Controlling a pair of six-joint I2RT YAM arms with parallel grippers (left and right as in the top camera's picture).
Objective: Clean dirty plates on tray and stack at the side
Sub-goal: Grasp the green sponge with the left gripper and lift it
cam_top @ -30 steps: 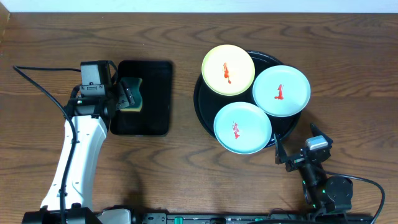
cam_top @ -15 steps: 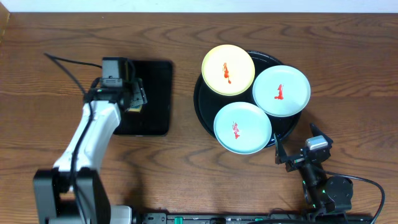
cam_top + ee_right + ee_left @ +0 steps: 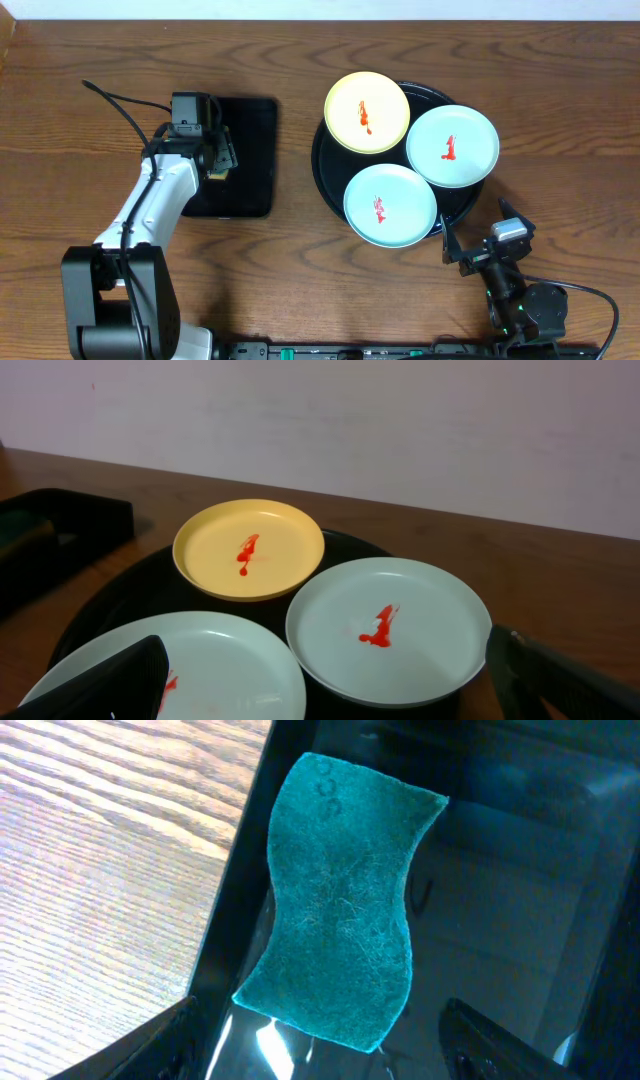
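Three plates lie on the round black tray, each with a red smear: a pale yellow plate at the back, a mint-white plate at the right, another mint-white plate at the front. They also show in the right wrist view: the yellow plate, the right mint-white plate, the front mint-white plate. My left gripper is open just above a teal sponge lying in the rectangular black tray. My right gripper is open and empty, near the table's front edge.
The rectangular black tray sits left of the round tray on the wooden table. A black cable loops behind the left arm. A pale wall stands behind the table.
My left arm has moved slightly right and down over the rectangular tray, lowering the gripper toward the sponge. The right arm and the plates have not moved.
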